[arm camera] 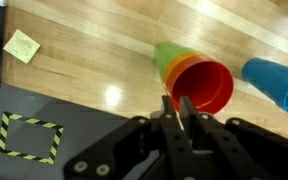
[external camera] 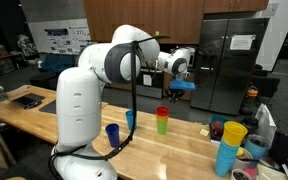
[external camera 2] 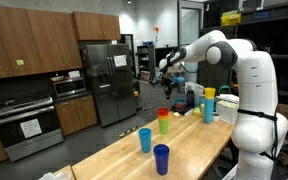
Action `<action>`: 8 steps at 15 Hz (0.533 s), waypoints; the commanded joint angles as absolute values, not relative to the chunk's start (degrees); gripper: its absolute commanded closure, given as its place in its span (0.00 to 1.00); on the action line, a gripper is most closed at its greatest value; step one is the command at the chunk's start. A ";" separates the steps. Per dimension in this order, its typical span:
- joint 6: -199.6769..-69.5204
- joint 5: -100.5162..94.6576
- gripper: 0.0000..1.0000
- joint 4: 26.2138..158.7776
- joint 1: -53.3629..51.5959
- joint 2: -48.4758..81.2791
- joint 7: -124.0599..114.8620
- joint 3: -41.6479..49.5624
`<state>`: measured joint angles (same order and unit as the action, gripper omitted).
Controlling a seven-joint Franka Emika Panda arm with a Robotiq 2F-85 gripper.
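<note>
The white arm (external camera: 84, 100) rises at the near edge of the bench (external camera: 179, 148) and reaches out across it. The end effector (external camera: 183, 72) hangs in the air, well above the red-over-green cup stack (external camera: 162, 121), which stands upright. Its finger spacing is not legible at this range. A light blue cup (external camera: 130, 119) and a dark blue cup (external camera: 112, 133) stand beside the arm. A yellow-topped cup stack (external camera: 229, 147) stands toward the right end. A steel refrigerator (external camera: 229, 50) stands behind the bench.

Stack of nested cups (arm camera: 199, 85), red inside orange inside green, upright, mouth up, on the wooden table (arm camera: 84, 50)
</note>
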<state>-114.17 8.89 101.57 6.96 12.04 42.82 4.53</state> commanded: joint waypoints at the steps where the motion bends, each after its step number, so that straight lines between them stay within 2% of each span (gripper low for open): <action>1: -112.96 7.99 0.54 100.76 7.57 11.77 41.81 3.91; 8: -113.68 6.99 0.07 102.36 6.52 10.62 42.17 2.57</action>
<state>-114.16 8.56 101.42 6.62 11.75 42.65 3.26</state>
